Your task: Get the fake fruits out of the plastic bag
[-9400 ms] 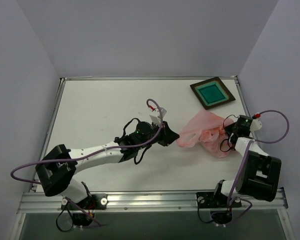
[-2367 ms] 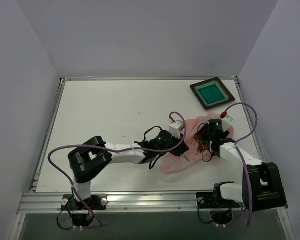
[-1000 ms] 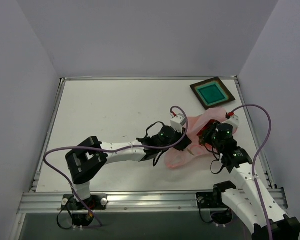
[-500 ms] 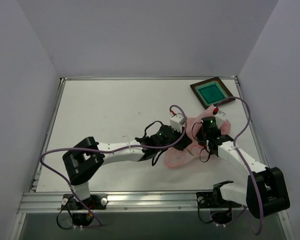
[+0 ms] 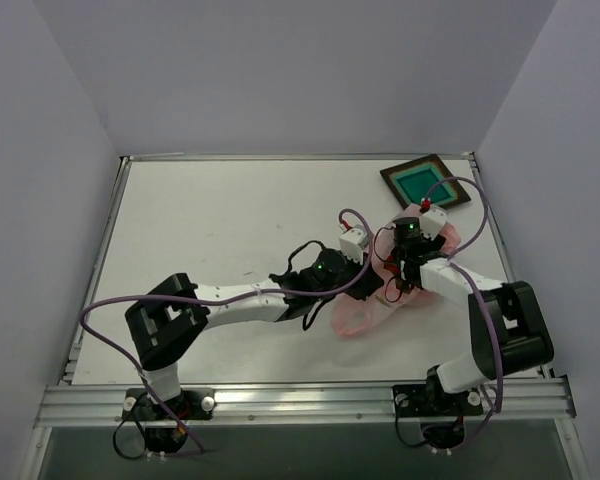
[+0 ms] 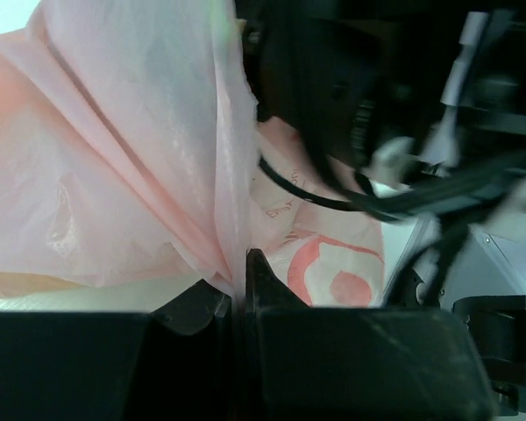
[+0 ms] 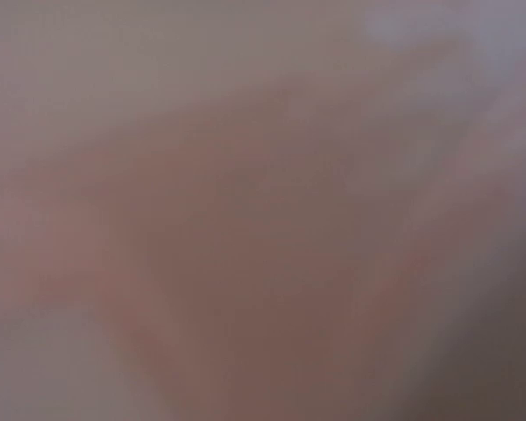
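The pink plastic bag point(image 5: 364, 313) lies crumpled right of the table's middle. In the left wrist view its thin film point(image 6: 140, 175) rises in a fold straight out of my left gripper point(image 6: 238, 274), whose jaws are shut on it. Seen from above, the left gripper point(image 5: 363, 287) sits at the bag's left edge. My right gripper point(image 5: 399, 274) points down into the bag from its far side, its fingers buried in the film. A pink-grey blur fills the right wrist view. The fake fruits are hidden.
A dark square tray point(image 5: 427, 183) with a teal centre lies at the far right corner, just beyond the right wrist. The right arm's dark body point(image 6: 333, 96) and cables hang close over the bag. White walls edge the table.
The right arm has swung its wrist left and farther away, onto the bag's far side, and its elbow has folded back. The left gripper has held its grip on the film.
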Robot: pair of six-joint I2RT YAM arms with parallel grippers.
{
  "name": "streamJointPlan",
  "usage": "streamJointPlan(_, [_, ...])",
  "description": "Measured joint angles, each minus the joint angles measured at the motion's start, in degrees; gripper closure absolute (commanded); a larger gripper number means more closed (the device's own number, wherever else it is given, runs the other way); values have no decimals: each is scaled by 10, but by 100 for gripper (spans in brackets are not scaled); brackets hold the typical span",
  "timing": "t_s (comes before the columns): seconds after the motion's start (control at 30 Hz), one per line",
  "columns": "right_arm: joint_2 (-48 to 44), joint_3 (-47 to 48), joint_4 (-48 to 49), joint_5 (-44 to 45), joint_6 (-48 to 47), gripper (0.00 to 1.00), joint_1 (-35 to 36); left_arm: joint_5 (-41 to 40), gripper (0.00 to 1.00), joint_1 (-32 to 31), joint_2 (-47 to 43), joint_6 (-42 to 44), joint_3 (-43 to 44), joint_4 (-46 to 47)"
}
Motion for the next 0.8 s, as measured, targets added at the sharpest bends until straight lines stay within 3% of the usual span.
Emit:
streamJointPlan(0.1, [51, 12, 30, 10, -7, 25, -3, 0, 98, 1, 0, 0, 0, 0])
streamJointPlan(0.17, [74, 27, 46, 13, -10, 40, -7, 0, 98, 2, 1, 0, 0, 0])
streamJointPlan(0.2, [86, 35, 54, 14, -12, 58, -7, 0, 98, 3, 2, 0, 0, 0])
streamJointPlan(0.27, [99, 41, 69, 16, -11, 73, -9, 0, 98, 4, 5, 0, 0, -1])
streamJointPlan(0.3, [97, 40, 71, 16, -9, 86, -9, 0, 98, 4, 7, 0, 0, -1])
streamJointPlan(0.4, [63, 21, 62, 6, -8, 100, -9, 1, 98, 4, 12, 0, 0, -4])
streamJointPlan(0.8, [-249, -77, -56, -97, -4, 100, -2, -7, 98, 4, 31, 0, 0, -4])
